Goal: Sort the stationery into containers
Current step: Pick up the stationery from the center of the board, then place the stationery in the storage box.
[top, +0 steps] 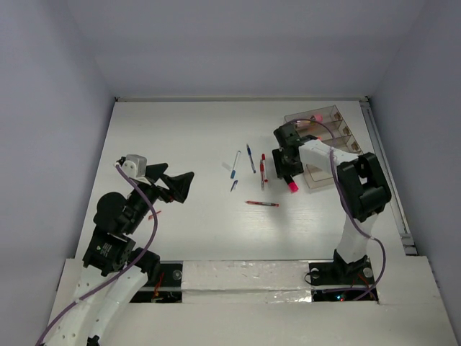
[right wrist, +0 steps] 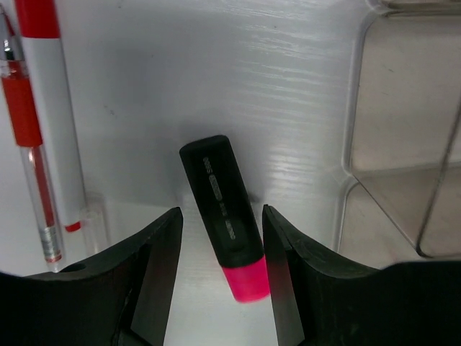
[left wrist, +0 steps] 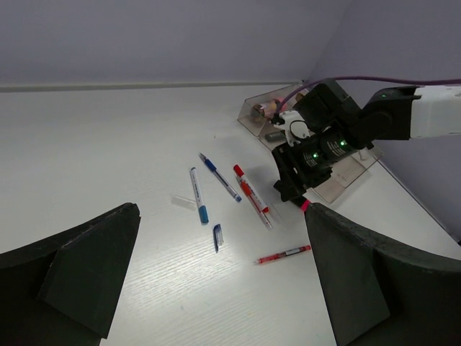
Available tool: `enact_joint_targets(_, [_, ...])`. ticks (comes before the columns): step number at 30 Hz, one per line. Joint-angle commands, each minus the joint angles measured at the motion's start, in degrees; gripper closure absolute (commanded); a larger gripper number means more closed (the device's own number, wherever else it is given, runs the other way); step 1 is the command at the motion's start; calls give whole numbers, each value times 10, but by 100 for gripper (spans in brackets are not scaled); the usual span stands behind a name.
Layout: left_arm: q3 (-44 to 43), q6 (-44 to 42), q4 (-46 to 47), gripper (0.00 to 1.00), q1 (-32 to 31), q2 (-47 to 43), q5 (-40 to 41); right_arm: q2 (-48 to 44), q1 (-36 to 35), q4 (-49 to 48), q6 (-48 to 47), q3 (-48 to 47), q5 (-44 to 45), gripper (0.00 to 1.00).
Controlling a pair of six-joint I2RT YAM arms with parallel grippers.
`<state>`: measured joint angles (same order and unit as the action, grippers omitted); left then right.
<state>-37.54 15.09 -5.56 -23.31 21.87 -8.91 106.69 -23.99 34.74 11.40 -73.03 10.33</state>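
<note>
The right gripper [right wrist: 220, 213] hangs low over the white table [top: 180, 130], its two black fingers [right wrist: 155, 274] parted to either side of a black highlighter with a pink cap [right wrist: 230, 238]. The highlighter lies flat on the surface at a slant between them. A clear strip of table shows between the highlighter and one finger. Its pink end sits close against the other, and whether the two touch cannot be told. The jaws stand apart and have hold of nothing. Just beside the highlighter, on the side toward the table's right edge, sits the clear plastic organiser [top: 328, 115], its rounded near corner and dividing walls plain in the right wrist view. A small pink item [top: 315, 117] rests in the compartment at the organiser's far end. On the highlighter's other side lie a white marker with a red cap [right wrist: 50, 108] and a red gel pen [right wrist: 29, 166], side by side and nearly parallel. Further toward the middle of the table are a blue pen [top: 250, 157], a white pen with a blue end [top: 235, 164] and a short dark-blue piece [top: 234, 185]. A thin red pen [top: 261, 204] lies crosswise nearer the arms. The left gripper [top: 176, 180] hovers well apart from all of it over the left half of the table, spread wide with nothing between its fingers.
</note>
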Motion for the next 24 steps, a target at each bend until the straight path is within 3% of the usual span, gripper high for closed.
enact_joint_targets(1, [-25, -3, 18, 1, -3, 4, 1, 29, -3, -4, -16, -29, 5, 46])
enact_joint_targets(3, [-25, -3, 18, 1, -3, 5, 1, 38, -3, -14, -17, -26, 2, 47])
enact_joint_targets(5, [-25, -3, 18, 1, -3, 5, 0, 40, -3, -21, -17, -24, -16, 56])
enact_joint_targets(6, [-25, -3, 19, 1, -3, 6, 0, 40, -3, -25, -16, -19, -21, 62])
enact_joint_targets(7, [-25, -3, 19, 1, -3, 7, -1, 39, -3, -33, -11, -17, -27, 79])
enact_joint_targets(9, [-25, -3, 20, 1, -3, 6, -1, 33, -3, -40, -5, -12, -32, 87])
enact_joint_targets(17, [-25, -3, 20, 1, -3, 12, -1, -108, 3, -141, 24, 3, 52, 90])
enact_joint_targets(24, [-24, -2, 20, 1, -3, 11, 1, -151, 95, -302, 143, 52, 25, 93])
